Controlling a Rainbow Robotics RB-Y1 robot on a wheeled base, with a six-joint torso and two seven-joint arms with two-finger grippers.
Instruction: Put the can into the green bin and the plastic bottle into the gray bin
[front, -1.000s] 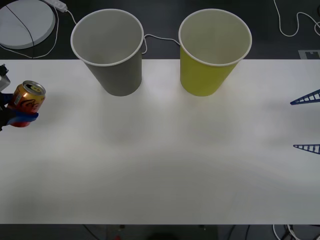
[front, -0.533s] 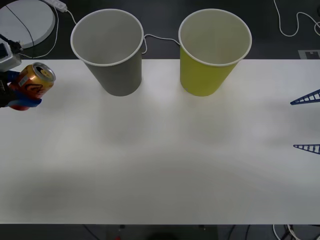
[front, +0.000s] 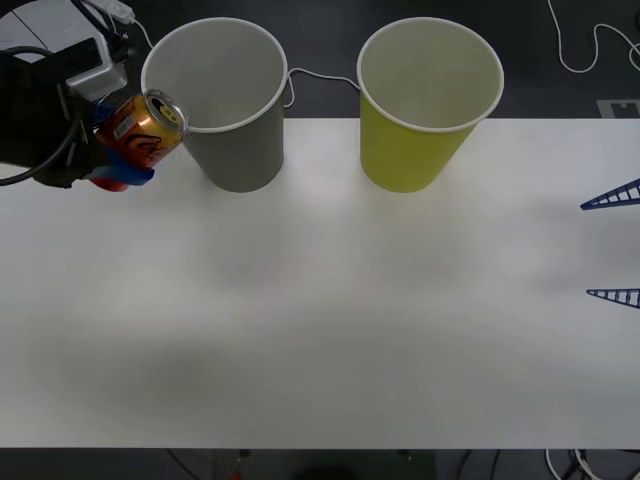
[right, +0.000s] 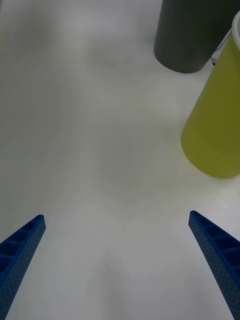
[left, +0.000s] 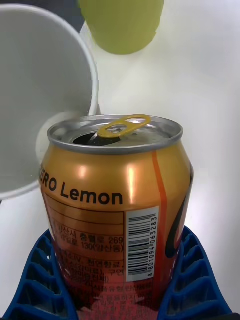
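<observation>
My left gripper (front: 112, 158) is shut on the can (front: 140, 131), an orange and red drink can with a silver top, and holds it tilted in the air just left of the gray bin's (front: 218, 98) rim. The left wrist view has the can (left: 115, 200) upright between the blue fingers (left: 37, 280), with the gray bin's (left: 40, 95) pale inside close beside it and the green bin (left: 121, 22) farther off. The green bin (front: 424, 100) stands to the right of the gray one. At the table's right edge my right gripper (front: 614, 245) stands open over bare table. The plastic bottle is out of view.
Both bins stand at the far edge of the white table (front: 330, 330). Behind it, on the dark floor, lie white cables (front: 580, 45) and a round white disc (front: 40, 30). The right wrist view has the gray bin (right: 192, 35) and the green bin (right: 217, 120) ahead.
My left gripper has lifted the can and carried it rightward and away from me, from the table's left edge up to the gray bin's rim. The right arm has not moved.
</observation>
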